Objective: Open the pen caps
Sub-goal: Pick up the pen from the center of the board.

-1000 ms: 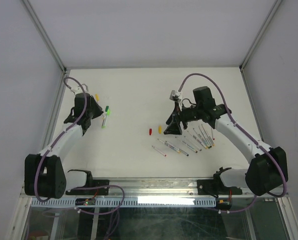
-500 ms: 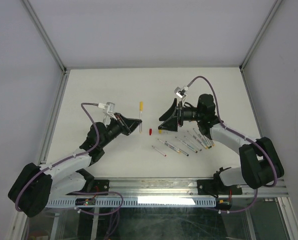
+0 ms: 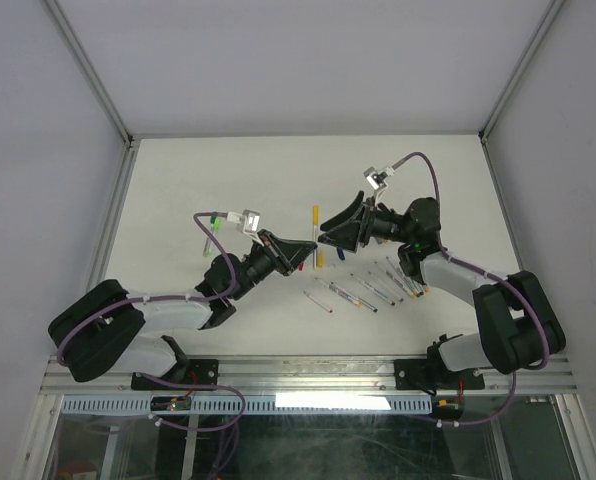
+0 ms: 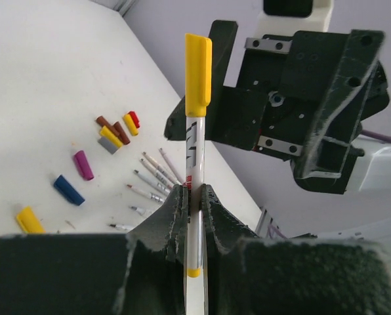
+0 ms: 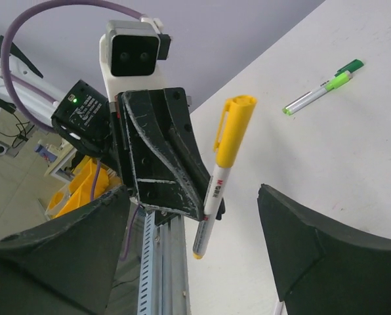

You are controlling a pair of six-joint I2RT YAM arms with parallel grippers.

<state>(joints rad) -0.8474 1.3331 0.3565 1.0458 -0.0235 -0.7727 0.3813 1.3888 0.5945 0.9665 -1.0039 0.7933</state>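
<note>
The left jaws are clamped tight on the white barrel of a pen (image 4: 194, 161), holding it upright with its yellow cap (image 4: 198, 72) on and pointing away from the wrist. The right jaws stand wide apart, one on each side of that cap. From the right wrist view we see clear space on both sides, and they grip nothing.

Below them we see the white bench (image 3: 228, 170). The left arm (image 3: 178, 300) reaches in from the near left and the right arm (image 3: 458, 270) from the near right. The two meet near the middle, and the pen hangs in the air between them.

On the bench, just beside the right arm, a row of slim pens (image 3: 370, 285) lies side by side with caps off. Two green pens (image 5: 320, 88), both capped, lie close together well apart from that row, towards the left side.

Smallest are the loose caps (image 4: 69, 189) on the bench near the row. A yellow, a blue and a purple one lie singly. A small cluster of yellow, brown, red and grey ones lies bunched together.
</note>
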